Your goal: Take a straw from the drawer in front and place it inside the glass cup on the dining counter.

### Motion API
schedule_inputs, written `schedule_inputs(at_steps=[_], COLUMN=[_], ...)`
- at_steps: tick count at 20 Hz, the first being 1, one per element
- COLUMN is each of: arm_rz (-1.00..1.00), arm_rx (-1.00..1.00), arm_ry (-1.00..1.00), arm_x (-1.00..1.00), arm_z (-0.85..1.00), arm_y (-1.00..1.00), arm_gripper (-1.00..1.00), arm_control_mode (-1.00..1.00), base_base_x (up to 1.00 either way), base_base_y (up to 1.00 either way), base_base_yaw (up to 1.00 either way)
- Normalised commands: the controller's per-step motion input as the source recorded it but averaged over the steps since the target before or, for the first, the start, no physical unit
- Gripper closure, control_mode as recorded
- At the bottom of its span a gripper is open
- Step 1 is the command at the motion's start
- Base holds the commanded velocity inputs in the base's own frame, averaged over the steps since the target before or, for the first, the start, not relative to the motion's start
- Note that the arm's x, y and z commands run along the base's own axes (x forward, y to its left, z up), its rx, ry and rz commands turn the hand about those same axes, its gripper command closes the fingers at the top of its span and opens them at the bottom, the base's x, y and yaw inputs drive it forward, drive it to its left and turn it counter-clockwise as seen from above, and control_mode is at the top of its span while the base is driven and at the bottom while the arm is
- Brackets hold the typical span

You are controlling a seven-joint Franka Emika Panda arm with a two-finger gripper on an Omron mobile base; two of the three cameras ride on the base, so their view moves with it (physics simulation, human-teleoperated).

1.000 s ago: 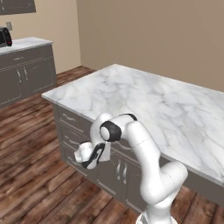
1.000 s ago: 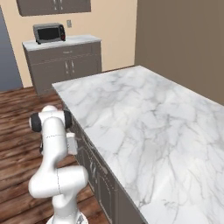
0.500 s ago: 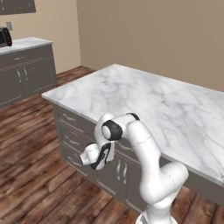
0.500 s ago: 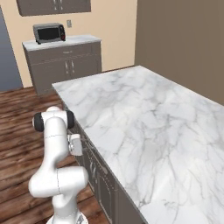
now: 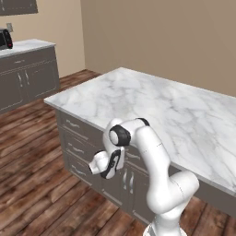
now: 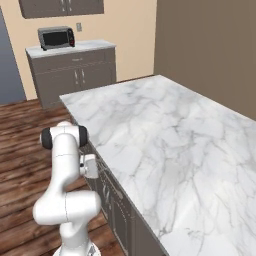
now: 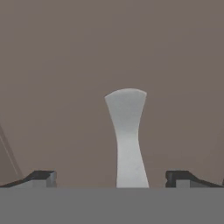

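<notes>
gripper (image 7: 112,179): jaws spread wide, empty, touching nothing; tips either side of silver handle (image 7: 127,135), apart from it
handle: seen face-on in hand view, curved bar on flat grey-brown front
drawer (image 5: 77,128): shut, in dining counter's front, under marble edge; exact drawer facing the hand hard to tell
dining counter (image 5: 184,115): white veined top, right end cut off in left base view
hand: low against cabinet front in left base view, fingertips hidden behind wrist
toaster oven (image 6: 56,37): on wall counter, well apart

There's a toaster oven (image 6: 56,37) sitting on the wall counter (image 6: 75,49). Upper cabinets (image 6: 61,7) hang right above that counter, wood floor (image 6: 20,145) below.
</notes>
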Motion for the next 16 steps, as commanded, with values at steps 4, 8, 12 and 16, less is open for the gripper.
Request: schedule_inputs(at_steps=[4, 8, 12, 16], arm_rz=[0.0, 0.0, 0.0, 0.0], arm_rx=[0.0, 0.0, 0.0, 0.0], arm_ry=[-0.03, -0.02, -0.02, -0.02], arm_x=[0.0, 0.0, 0.0, -0.01], arm_z=[0.0, 0.0, 0.0, 0.0], arm_y=[-0.19, -0.24, -0.22, -0.18], arm_gripper=[-1.0, -1.0, 1.0, 1.0], arm_control_mode=[-1.0, -1.0, -1.0, -1.0], base_base_x=[0.0, 0.0, 0.0, 0.0], base_base_y=[0.0, 0.0, 0.0, 0.0], base_base_yaw=[0.0, 0.0, 0.0, 0.0])
